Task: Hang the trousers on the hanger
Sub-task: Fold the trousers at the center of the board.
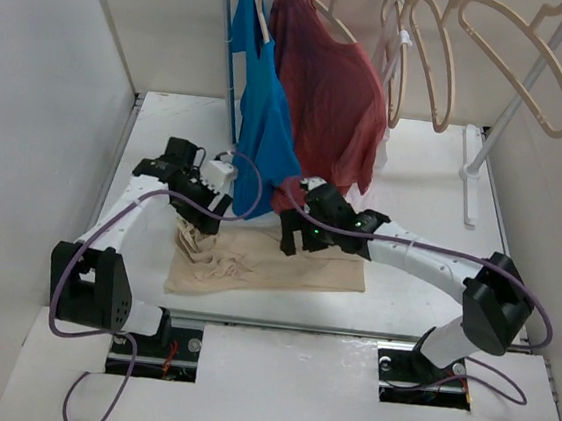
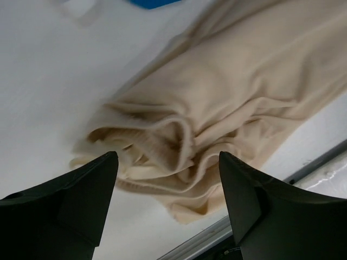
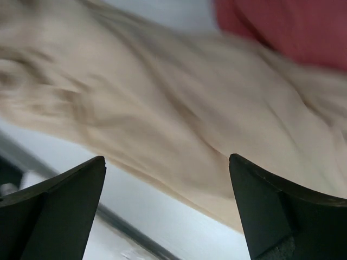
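Observation:
The beige trousers lie folded and wrinkled on the white table in front of the arms. Their bunched waistband end fills the left wrist view. My left gripper hovers open just above that left end, and its wrist view shows it open and empty. My right gripper is open above the trousers' top edge near the middle, and its wrist view shows it over the flat cloth. Several pale tan hangers hang empty on the rack at the back right.
A blue shirt and a red T-shirt hang from the rack just behind the grippers. The white rack pole and foot stand at the right. White walls close in the table on both sides.

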{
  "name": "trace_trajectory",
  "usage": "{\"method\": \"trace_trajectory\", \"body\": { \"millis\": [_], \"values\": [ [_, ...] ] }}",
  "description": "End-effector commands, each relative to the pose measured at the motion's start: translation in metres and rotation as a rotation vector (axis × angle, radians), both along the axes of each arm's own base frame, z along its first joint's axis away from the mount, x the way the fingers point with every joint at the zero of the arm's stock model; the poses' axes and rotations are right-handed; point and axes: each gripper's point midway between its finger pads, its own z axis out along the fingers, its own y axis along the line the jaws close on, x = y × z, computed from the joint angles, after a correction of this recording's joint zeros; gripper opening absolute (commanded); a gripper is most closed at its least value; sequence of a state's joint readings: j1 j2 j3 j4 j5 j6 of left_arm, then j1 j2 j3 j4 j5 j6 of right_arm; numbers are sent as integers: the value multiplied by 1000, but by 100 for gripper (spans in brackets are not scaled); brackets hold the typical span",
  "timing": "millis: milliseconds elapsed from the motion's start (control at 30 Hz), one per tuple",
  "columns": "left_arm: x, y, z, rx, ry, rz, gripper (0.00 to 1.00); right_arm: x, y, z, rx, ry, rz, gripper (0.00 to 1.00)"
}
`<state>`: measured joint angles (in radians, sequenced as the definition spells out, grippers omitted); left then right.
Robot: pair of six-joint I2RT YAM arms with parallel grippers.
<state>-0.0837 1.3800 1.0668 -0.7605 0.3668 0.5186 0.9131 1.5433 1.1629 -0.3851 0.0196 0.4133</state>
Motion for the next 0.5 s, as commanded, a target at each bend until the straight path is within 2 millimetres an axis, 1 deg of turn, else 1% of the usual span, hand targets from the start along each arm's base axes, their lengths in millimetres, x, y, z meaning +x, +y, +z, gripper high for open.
{"method": "trace_trajectory", "body": {
  "millis": [0, 33, 67, 100, 133, 200, 233, 267, 300, 367, 400, 467],
  "values": [
    [-7, -24, 11, -6, -59, -63, 73, -8, -56, -56, -83, 216, -229, 100],
    [-10, -34, 8, 12, -64, -94, 73, 1, -82, -67, -92, 246, -315, 100],
    [-12, -35, 0, 35, -60, -96, 73, 5, -93, -70, -93, 252, -357, 100],
    [-14, -35, -5, 60, -57, -94, 73, 8, -101, -65, -72, 248, -388, 100],
    [-16, -32, -16, 116, -41, -102, 73, 15, -113, -64, -70, 238, -430, 100],
    [-16, -25, -33, 165, -33, -73, 73, 23, -124, -60, -51, 233, -493, 100],
    [-12, -18, -39, 207, -42, -56, 73, 27, -129, -60, -49, 234, -511, 100],
    [-11, -16, -48, 234, -37, -56, 71, 31, -139, -61, -53, 242, -543, 100],
    [-6, -14, -53, 250, -50, -47, 69, 34, -143, -64, -59, 248, -558, 100],
    [-6, -6, -59, 295, -31, -11, 62, 37, -159, -67, -90, 249, -606, 100],
    [-6, -5, -61, 298, -22, -13, 54, 42, -167, -67, -87, 250, -636, 100],
    [-3, -7, -57, 287, -43, 1, 45, 49, -180, -64, -89, 234, -667, 100]
  ]
}}
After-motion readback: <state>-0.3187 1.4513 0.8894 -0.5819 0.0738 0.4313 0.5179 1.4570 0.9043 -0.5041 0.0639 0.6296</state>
